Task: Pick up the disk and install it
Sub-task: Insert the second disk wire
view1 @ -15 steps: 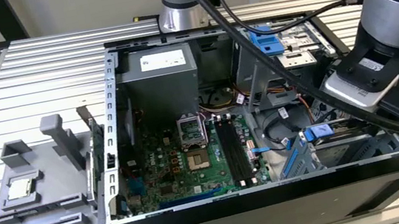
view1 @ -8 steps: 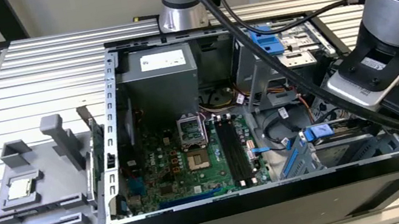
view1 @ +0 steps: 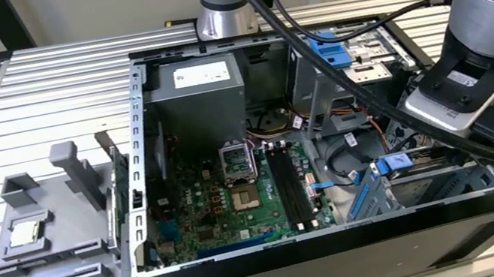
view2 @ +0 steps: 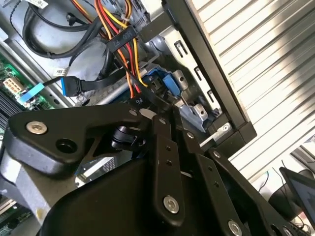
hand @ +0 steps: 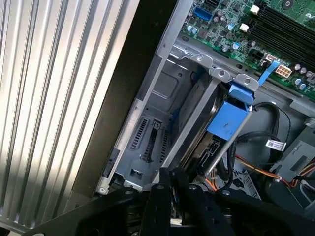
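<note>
A Universal Robots arm reaches into an open computer case (view1: 350, 257) on a slatted metal table (view1: 46, 90); its gripper (hand: 171, 183) hangs low over the drive cage (hand: 162, 123) at the case's corner on the exterior view's right, the black fingers (hand: 162, 196) drawn close together, with nothing seen between them. The disk (hand: 227, 118), in its bright blue carrier, stands on edge in a slot of that cage, just beyond the fingertips, metal walls close on both sides. In the second wrist view, red, yellow and black power cables (view2: 120, 34) crowd close above the gripper; the exterior view shows the motherboard (view1: 226, 195) and, outside the case, a grey holder (view1: 44, 227) carrying a small silver chip (view1: 25, 233).
</note>
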Robot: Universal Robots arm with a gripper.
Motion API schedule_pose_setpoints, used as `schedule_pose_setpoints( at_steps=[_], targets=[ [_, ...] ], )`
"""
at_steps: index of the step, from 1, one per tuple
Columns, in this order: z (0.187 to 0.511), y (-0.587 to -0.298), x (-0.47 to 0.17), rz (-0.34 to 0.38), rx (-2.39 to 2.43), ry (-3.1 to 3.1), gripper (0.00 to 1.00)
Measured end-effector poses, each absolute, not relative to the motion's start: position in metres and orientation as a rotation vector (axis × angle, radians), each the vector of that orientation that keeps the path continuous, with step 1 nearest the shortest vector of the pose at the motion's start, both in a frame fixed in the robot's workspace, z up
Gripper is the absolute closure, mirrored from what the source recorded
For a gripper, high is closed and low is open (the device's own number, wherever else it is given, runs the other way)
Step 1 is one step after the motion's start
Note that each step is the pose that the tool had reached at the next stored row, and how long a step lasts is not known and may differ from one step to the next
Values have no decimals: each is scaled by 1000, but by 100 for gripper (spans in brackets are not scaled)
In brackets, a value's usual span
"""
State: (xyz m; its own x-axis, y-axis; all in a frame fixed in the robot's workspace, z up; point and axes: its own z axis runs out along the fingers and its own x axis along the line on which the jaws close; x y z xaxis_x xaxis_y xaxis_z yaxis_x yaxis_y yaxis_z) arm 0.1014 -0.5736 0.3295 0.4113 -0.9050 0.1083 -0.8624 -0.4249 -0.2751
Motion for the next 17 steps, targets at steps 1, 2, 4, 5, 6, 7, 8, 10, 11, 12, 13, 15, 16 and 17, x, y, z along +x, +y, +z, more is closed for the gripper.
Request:
schedule_pose_setpoints(
  at_steps=[1, 2, 4, 5, 6, 7, 8, 10, 11, 12, 13, 15, 16, 17],
  targets=[
    [330, -574, 101, -359, -2487, 1574, 100],
    [330, -574, 101, -359, -2486, 1574, 100],
    [332, -574, 101, -358, -2486, 1574, 100],
    [334, -574, 101, -357, -2485, 1574, 100],
    [335, -575, 101, -356, -2484, 1574, 100],
    [336, -576, 100, -356, -2483, 1574, 100],
    [336, -576, 97, -356, -2483, 1574, 100],
    [336, -578, 90, -355, -2483, 1574, 100],
    [337, -579, 87, -355, -2483, 1574, 100],
    [337, -580, 85, -355, -2482, 1574, 100],
    [338, -580, 83, -354, -2482, 1573, 100],
    [338, -581, 77, -353, -2480, 1574, 100],
    [339, -581, 74, -352, -2480, 1574, 100],
    [339, -581, 71, -351, -2479, 1574, 100]
  ],
)
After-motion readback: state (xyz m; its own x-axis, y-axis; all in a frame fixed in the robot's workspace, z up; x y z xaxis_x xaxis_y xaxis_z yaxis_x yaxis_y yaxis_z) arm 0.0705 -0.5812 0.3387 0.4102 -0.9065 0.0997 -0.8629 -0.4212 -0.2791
